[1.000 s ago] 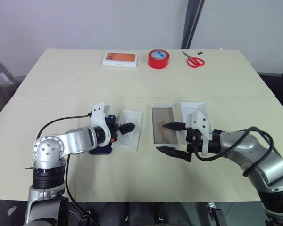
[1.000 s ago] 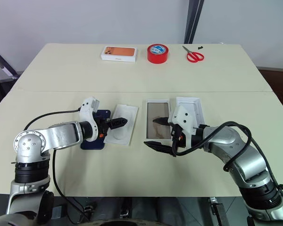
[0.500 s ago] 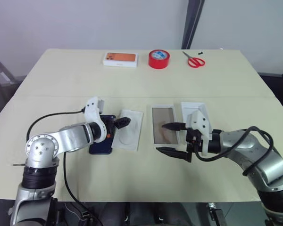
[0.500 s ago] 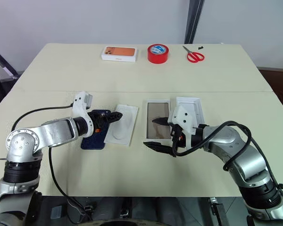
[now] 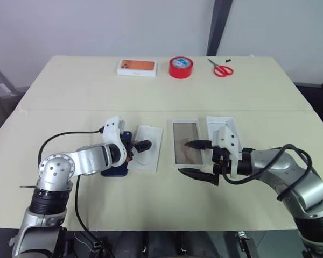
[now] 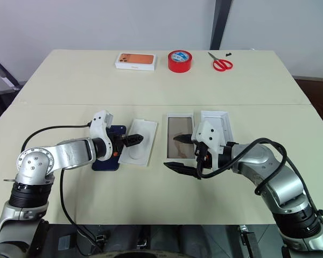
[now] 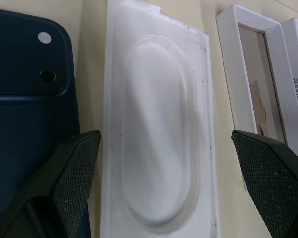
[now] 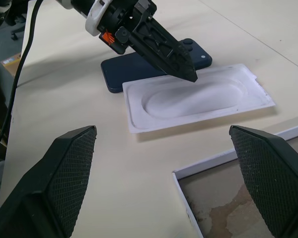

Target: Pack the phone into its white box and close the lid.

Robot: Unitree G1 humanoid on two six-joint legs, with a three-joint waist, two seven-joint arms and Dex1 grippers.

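Note:
The dark navy phone [image 5: 114,170] lies flat on the table, its camera corner [image 7: 44,54] showing in the left wrist view. Beside it, toward the middle of the table, lies a white insert [image 5: 147,157] with a rounded recess. My left gripper [image 5: 143,145] hovers open and empty over the seam between phone and insert. The white box [image 5: 184,134], tan inside, lies to the right of the insert. The lid [image 5: 215,122] lies against its right side, partly hidden by my right wrist. My right gripper [image 5: 184,157] stands open and empty over the box's near end, pointing at the insert.
Along the table's far edge sit a white box with an orange picture [image 5: 137,67], a red tape roll [image 5: 181,67] and red scissors [image 5: 220,69]. A black cable [image 5: 59,141] loops beside my left arm. Bare tabletop [image 5: 151,204] stretches along the near edge.
My left arm swung its elbow outward and came back; its gripper ends almost where it began, over the insert. The right arm has stayed still.

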